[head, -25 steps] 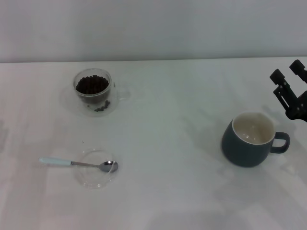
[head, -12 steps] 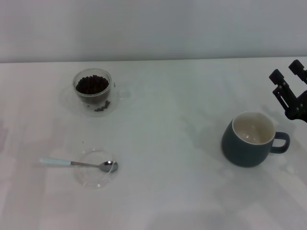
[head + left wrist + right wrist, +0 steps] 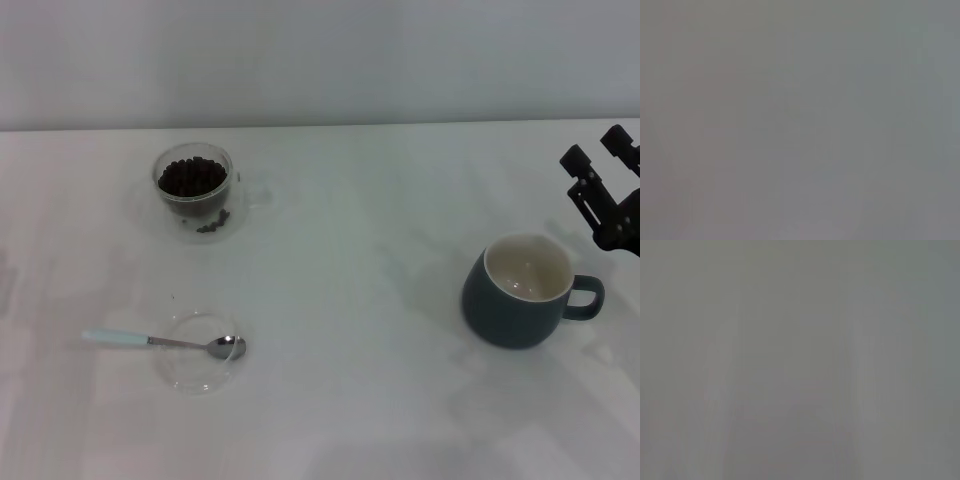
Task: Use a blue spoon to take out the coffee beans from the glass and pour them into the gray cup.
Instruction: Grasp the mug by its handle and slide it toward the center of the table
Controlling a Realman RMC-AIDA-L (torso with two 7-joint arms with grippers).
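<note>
The blue spoon [image 3: 160, 342] lies at the front left, its metal bowl resting over a flat clear glass dish [image 3: 200, 352]. The glass [image 3: 195, 190] stands at the back left, filled with coffee beans [image 3: 191, 177]. The gray cup [image 3: 522, 290] stands at the right, empty, with its handle pointing right. My right gripper [image 3: 597, 150] is open and empty at the right edge, behind and to the right of the gray cup, above the table. My left gripper is out of view. Both wrist views show only a plain grey blur.
The white table [image 3: 350, 260] runs back to a pale wall. The flat glass dish under the spoon's bowl is empty.
My right gripper has not moved. The spoon, glass and gray cup have not moved.
</note>
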